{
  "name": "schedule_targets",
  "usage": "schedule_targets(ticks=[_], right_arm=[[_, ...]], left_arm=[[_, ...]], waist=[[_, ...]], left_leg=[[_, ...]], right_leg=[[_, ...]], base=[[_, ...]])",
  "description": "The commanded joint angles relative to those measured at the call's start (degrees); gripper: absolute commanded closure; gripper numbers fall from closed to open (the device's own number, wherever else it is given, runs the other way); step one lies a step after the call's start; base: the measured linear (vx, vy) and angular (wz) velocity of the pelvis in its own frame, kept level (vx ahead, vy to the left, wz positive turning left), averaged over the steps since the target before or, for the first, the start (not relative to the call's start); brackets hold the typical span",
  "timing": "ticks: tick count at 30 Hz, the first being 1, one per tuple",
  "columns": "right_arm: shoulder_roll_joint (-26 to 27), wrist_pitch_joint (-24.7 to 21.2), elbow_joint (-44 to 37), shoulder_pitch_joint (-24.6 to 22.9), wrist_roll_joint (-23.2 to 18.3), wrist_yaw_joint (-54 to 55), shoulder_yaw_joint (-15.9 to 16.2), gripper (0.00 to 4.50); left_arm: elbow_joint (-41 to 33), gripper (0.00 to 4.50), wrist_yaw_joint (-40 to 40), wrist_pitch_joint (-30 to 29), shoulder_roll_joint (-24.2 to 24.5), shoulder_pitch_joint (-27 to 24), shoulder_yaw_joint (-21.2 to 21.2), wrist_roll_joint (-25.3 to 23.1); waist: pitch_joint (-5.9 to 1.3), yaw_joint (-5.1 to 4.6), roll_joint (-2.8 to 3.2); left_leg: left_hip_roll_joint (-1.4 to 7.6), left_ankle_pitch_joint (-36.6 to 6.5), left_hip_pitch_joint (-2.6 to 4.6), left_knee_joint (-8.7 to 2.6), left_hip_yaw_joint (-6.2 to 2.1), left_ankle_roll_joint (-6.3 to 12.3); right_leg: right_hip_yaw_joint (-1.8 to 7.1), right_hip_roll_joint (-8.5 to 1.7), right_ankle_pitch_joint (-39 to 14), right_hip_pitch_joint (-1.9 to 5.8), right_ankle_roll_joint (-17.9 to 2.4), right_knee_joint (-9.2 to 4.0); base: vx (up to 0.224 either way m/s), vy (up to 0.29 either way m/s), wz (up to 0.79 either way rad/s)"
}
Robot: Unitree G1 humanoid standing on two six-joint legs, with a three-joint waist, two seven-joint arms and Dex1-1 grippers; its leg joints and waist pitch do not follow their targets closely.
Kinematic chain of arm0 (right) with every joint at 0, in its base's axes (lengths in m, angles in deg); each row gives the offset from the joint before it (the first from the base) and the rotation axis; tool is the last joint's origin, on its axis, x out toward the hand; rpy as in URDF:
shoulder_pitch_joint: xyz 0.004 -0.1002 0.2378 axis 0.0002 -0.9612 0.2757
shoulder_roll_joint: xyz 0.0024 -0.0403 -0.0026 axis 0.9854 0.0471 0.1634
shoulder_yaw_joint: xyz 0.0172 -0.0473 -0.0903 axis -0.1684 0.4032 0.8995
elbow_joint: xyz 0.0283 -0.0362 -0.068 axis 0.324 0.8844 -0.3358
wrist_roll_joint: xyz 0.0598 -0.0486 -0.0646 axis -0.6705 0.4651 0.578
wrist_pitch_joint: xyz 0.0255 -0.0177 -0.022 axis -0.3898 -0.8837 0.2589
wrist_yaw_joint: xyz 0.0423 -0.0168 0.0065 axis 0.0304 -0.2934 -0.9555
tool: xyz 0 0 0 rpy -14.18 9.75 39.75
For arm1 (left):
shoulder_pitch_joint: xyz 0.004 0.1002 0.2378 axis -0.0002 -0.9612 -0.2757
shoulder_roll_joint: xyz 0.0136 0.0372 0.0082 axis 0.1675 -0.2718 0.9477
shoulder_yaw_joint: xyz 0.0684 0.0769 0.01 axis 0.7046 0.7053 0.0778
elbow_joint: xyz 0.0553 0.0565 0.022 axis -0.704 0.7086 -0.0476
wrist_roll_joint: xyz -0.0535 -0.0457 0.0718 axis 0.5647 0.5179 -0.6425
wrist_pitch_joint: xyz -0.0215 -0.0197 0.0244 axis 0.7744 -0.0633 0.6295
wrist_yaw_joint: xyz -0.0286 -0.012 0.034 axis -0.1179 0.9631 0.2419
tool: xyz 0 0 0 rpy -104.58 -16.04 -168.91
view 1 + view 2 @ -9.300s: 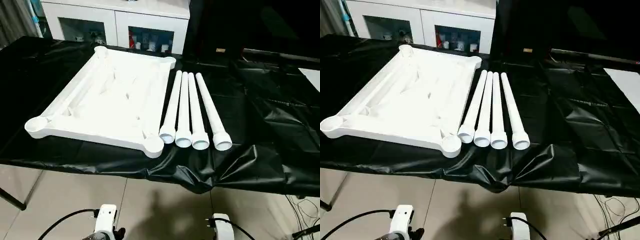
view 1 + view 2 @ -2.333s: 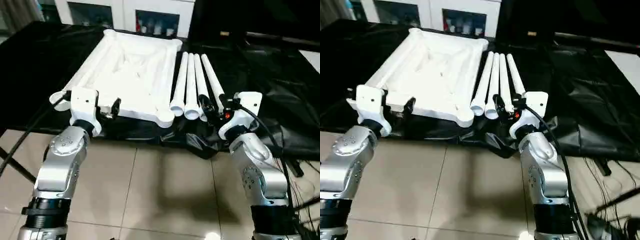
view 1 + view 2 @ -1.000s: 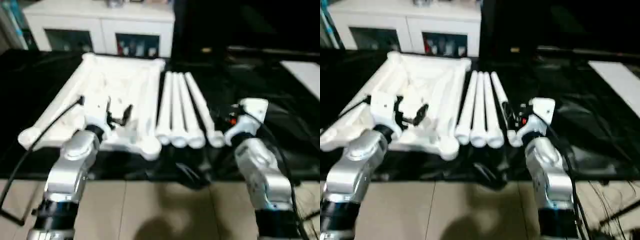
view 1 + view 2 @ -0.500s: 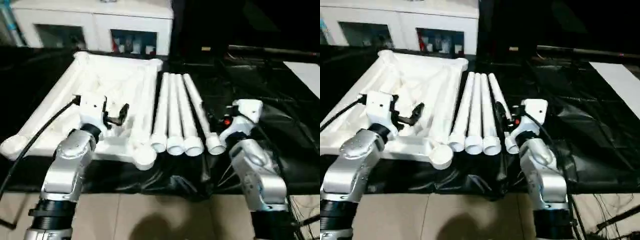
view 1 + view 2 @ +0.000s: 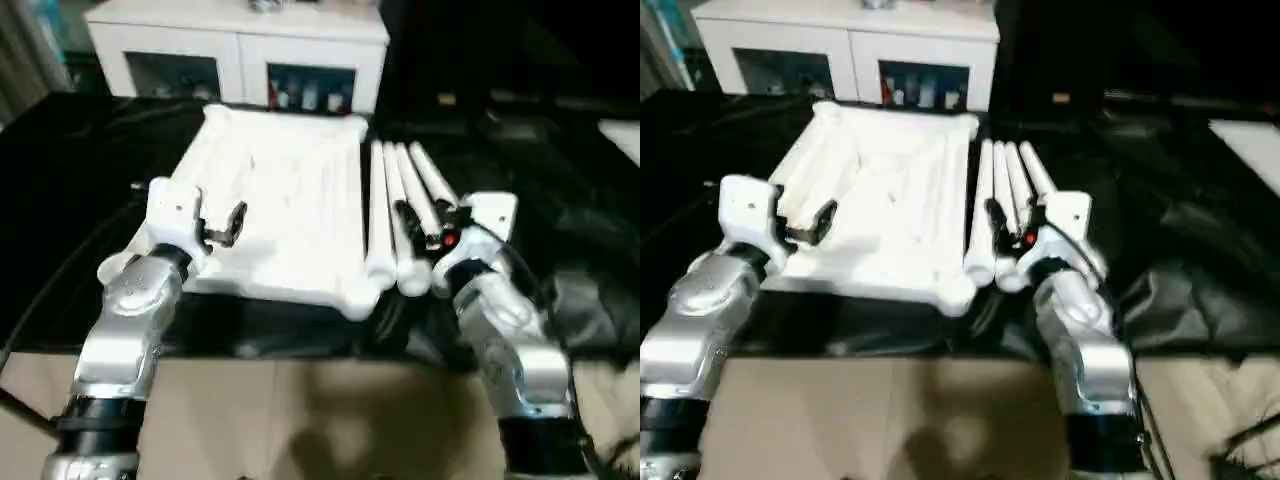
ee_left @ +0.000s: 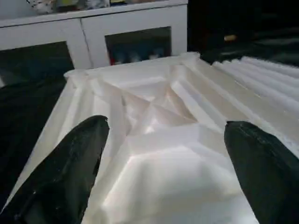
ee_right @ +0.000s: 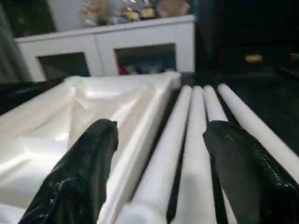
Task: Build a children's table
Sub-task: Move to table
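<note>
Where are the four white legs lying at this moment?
The four legs lie side by side on the black cover, beside the table top on the robot's right, with the right gripper just over their near ends.

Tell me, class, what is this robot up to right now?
A humanoid robot is starting to build a children's table. The white table top lies underside up on a black-covered surface, with four white legs lying side by side beside it. The left gripper hangs open above the top, the right gripper open over the legs. Nothing is held yet.
</note>
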Motion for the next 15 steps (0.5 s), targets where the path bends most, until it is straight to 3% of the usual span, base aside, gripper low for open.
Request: schedule_targets(ticks=[1, 2, 3, 4, 5, 6, 7, 8, 10, 11, 12, 13, 14, 15], right_arm=[[0.2, 0.3, -0.5, 1.0, -0.2, 0.0, -0.1, 1.2], [0.2, 0.3, -0.5, 1.0, -0.2, 0.1, -0.2, 1.2], [0.2, 0.4, -0.5, 1.0, -0.2, 0.1, -0.3, 1.2], [0.2, 0.4, -0.5, 1.0, -0.2, 0.1, -0.3, 1.2], [0.1, 0.4, -0.5, 1.0, -0.1, 0.1, -0.4, 1.2], [0.1, 0.5, -0.5, 0.9, -0.1, 0.2, -0.5, 1.2], [0.0, 0.5, -0.6, 0.9, -0.1, 0.3, -0.6, 1.2], [0.0, 0.5, -0.6, 0.9, 0.0, 0.4, -0.6, 1.2], [-0.1, 0.5, -0.6, 1.0, 0.0, 0.4, -0.7, 1.2], [-0.1, 0.5, -0.7, 1.0, 0.1, 0.5, -0.7, 1.2], [-0.1, 0.5, -0.7, 1.0, 0.1, 0.5, -0.7, 1.2], [-0.1, 0.4, -0.7, 1.0, 0.1, 0.5, -0.7, 1.2], [-0.1, 0.3, -0.7, 1.0, 0.1, 0.5, -0.7, 1.2], [-0.2, 0.2, -0.7, 1.0, 0.1, 0.4, -0.7, 1.2]], left_arm=[[0.5, 0.1, -1.2, 0.1, 1.0, 1.7, 0.6, -2.3], [0.5, 0.1, -1.4, 0.2, 0.9, 1.8, 0.7, -2.4], [0.5, 0.1, -1.6, 0.3, 0.6, 1.8, 0.5, -2.3], [0.5, 0.1, -1.6, 0.3, 0.6, 1.8, 0.5, -2.3], [0.6, 0.1, -1.7, 0.3, 0.4, 2.0, 0.5, -2.2], [0.6, 0.1, -1.7, 0.3, 0.3, 2.1, 0.5, -2.2], [0.7, 0.1, -1.7, 0.3, 0.3, 2.2, 0.6, -2.3], [0.8, 0.1, -1.7, 0.3, 0.2, 2.3, 0.6, -2.3], [1.0, 0.1, -1.6, 0.9, 0.0, 2.5, 0.5, -2.4], [1.1, 0.1, -1.6, 0.3, -0.3, 2.7, 0.1, -1.7], [1.1, 0.1, -1.6, 0.1, -0.4, 2.7, 0.0, -1.5], [1.4, 0.1, -2.0, -0.3, -0.4, 2.9, -0.2, -1.7], [1.6, 0.1, -2.2, -0.6, -0.3, 3.1, -0.2, -1.9], [1.6, 0.1, -2.0, -0.5, -0.3, 3.1, -0.1, -1.9]], waist=[[-2.48, -0.01, 0.51], [-2.99, -1.42, 4.57], [-3.95, -2.75, 4.16], [-2.85, -2.93, 5.44], [-3.31, -2.86, 5.55], [-3.51, -2.44, 5.92], [-3.75, -2.37, 5.82], [-4.57, -2.1, 5.03], [-4.73, -1.68, 4.34], [-4.56, -1.76, 2.79], [-4.48, -1.38, 2.08], [-5.01, 0.43, -1.45], [-4.37, 2.03, -1.89], [-3.6, 2.26, -1.62]], left_leg=[[5.41, -3.0, 1.72, -9.63, -1.11, -7.24], [9.42, -7.0, 3.4, -15.8, -4.21, -8.1], [13.83, -7.1, 4.89, -17.41, -5.51, -9.64], [16.6, -9.1, 4.09, -19.86, -6.57, -11.57], [18.0, -8.9, 4.82, -20.2, -7.07, -8.46], [17.89, -8.9, 4.89, -20.0, -6.28, -5.88], [17.7, -9.2, 5.16, -19.98, -5.97, -3.59], [16.32, -6.4, 6.29, -20.06, -6.0, 3.9], [15.42, -4.1, 6.18, -20.35, -5.64, 8.97], [14.01, -4.9, 4.83, -20.7, -4.47, 13.54], [12.1, -5.9, 3.67, -19.68, -2.92, 15.08], [2.16, -7.4, -0.95, -8.08, 4.21, 13.58], [2.3, -6.9, -1.6, -2.21, 5.7, 7.68], [2.82, -5.5, -2.62, -3.04, 5.19, 4.95]], right_leg=[[0.3, -4.51, -23.9, 3.05, -11.6, -8.7], [-0.16, 2.5, -12.0, 1.61, -8.5, -3.51], [0.45, 2.15, -3.9, 1.18, -7.7, -2.2], [-0.03, 2.27, -1.2, 0.32, -6.2, 1.3], [-0.14, 2.15, -3.4, -1.31, -5.3, 2.96], [-0.35, 2.36, -5.0, -2.18, -5.2, 3.72], [-0.43, 2.3, -5.5, -2.15, -5.4, 3.62], [-0.08, 2.12, -5.6, -1.96, -7.3, 2.46], [0.43, 1.7, -4.4, -1.49, -10.0, 1.61], [1.38, 1.02, -2.0, 0.01, -14.2, 0.0], [2.26, -0.01, 0.8, 1.11, -18.2, -1.66], [4.64, -2.45, 3.6, 4.12, -26.1, -9.28], [4.98, -4.56, -7.8, 4.28, -21.0, -9.94], [5.94, -5.33, -11.4, 4.71, -15.3, -9.73]], base=[[-0.08, 0.206, -0.39], [-0.091, 0.186, 0.02], [-0.091, 0.17, 0.2], [-0.091, 0.17, 0.2], [-0.076, 0.104, 0.15], [-0.064, 0.021, 0.13], [-0.064, 0.021, 0.13], [-0.074, -0.039, 0.04], [-0.089, -0.104, -0.02], [-0.094, -0.18, -0.04], [-0.097, -0.18, -0.03], [-0.097, -0.18, -0.03], [-0.092, -0.179, -0.02], [-0.081, -0.199, -0.06]])
